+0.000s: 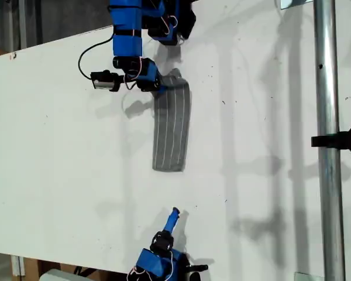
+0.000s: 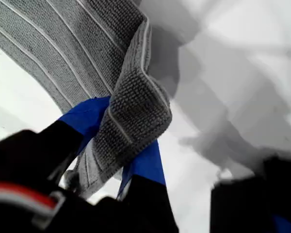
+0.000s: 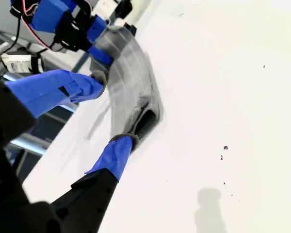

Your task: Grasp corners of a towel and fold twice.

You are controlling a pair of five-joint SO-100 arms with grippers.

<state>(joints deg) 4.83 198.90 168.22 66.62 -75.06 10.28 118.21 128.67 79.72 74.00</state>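
My first gripper (image 2: pixel 119 145): blue jaws pinched on a folded edge of the towel (image 1: pixel 171 126), at the strip's far end near the top of the exterior view.
My second gripper (image 3: pixel 114 109): jaws spread, nothing between them, aimed at the near end of the cloth; in the exterior view low and centre, apart from the towel.
Towel: folded into a narrow grey striped strip on the white table (image 1: pixel 58 170), running from the first gripper down toward the second; far end lifted and bunched in the jaws, near end flat with a small open fold.
Corners: held one buried in the pinch, not separable from the bunched fabric; others cannot be told apart.
Around: metal pole (image 1: pixel 327 140) upright at the exterior view's right with a black clamp (image 1: pixel 342 139); black cable (image 1: pixel 90 55) looping beside the first arm.
In the way: pole crosses over the tabletop, clear of towel.
Cut off: both arm bases at the frame edges; the first wrist view's foreground dark and blurred.
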